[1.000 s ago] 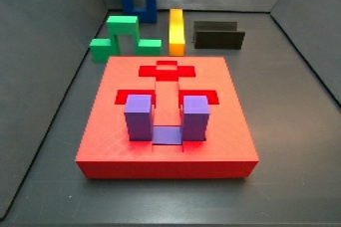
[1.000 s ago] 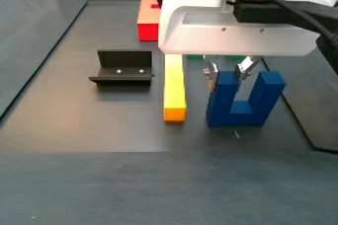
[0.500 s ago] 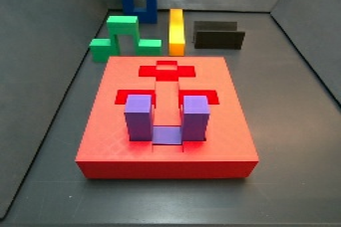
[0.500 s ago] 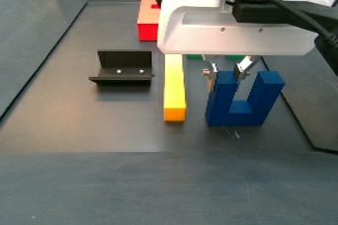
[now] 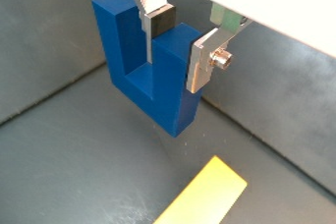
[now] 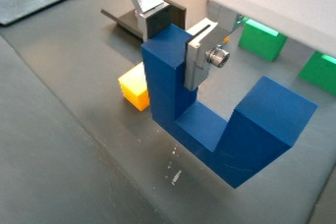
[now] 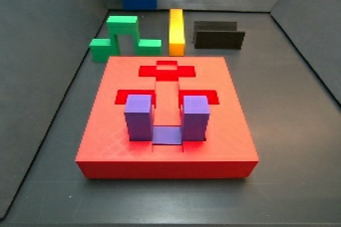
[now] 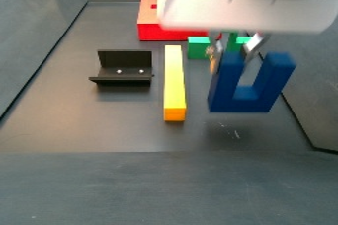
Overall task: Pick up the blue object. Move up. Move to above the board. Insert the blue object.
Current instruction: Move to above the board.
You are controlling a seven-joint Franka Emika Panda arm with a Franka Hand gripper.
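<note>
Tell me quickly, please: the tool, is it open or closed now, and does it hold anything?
Tool: closed on one prong of the blue object, which hangs above the floor.

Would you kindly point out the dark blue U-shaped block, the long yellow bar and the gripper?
Dark blue U-shaped block [image 8: 248,99], side view, base bar.
Long yellow bar [image 8: 175,83], side view, top face.
Gripper [image 5: 182,31], wrist view, between fingers.

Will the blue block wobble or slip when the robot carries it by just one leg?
The blue object looks stiff, so it probably won't bend. The gripper pinches only one prong, leaving the other prong sticking out sideways, so it might tilt a little. Its sides look smooth, so it could slip if the squeeze were weak.
</note>
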